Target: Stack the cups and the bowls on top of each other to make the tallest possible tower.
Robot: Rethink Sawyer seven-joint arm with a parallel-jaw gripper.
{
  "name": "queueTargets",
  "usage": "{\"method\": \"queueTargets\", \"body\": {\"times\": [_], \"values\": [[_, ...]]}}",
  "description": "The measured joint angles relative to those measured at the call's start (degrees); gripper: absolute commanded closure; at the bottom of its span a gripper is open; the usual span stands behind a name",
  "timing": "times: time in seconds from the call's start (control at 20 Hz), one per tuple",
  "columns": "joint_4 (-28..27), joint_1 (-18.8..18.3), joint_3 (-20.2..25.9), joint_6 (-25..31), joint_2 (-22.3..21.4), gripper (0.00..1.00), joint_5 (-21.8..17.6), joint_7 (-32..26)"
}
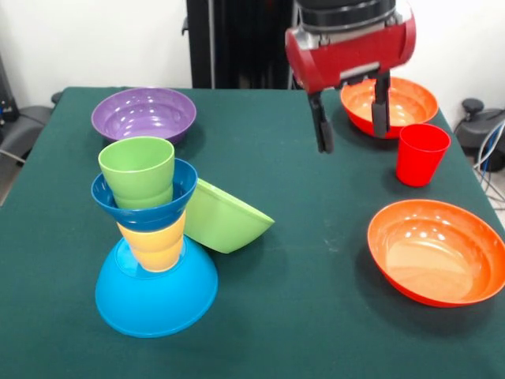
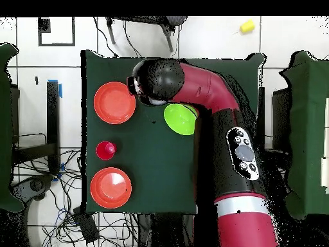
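The tower (image 1: pixel 154 245) is the weak point. It stands at the front left of the table (image 1: pixel 316 316): an upturned light-blue bowl (image 1: pixel 156 296) as base, a yellow cup (image 1: pixel 155 245) on it, a dark-blue bowl (image 1: pixel 144 201) on that, and a green cup (image 1: pixel 139 172) nested on top. The upper pieces look to lean off centre over the base, so any added weight set down off axis, or a nudge from the arm, could tip the whole pile. A green bowl (image 1: pixel 225 219) lies tilted on its side just right of the tower, apparently resting against it; pulling it away carelessly could drag the stack with it.

The gripper (image 1: pixel 351 118) hangs in the air well to the right of the tower, near the front orange bowl, with the red cup (image 1: pixel 420 154) well behind and below it. Its two dark fingers (image 1: pixel 324 126) point down, spread apart and holding nothing. In the overhead view the arm covers the tower, so its alignment cannot be checked from above.

Loose pieces remain: the purple bowl (image 1: pixel 144 114) behind the tower and a second orange bowl (image 1: pixel 438 251) at the far right.
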Motion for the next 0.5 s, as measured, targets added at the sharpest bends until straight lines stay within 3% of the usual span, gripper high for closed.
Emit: {"method": "queueTargets", "body": {"times": [0.5], "values": [[1.8, 1.4, -1.7, -1.5, 2.9, 0.00, 0.4, 3.4]]}}
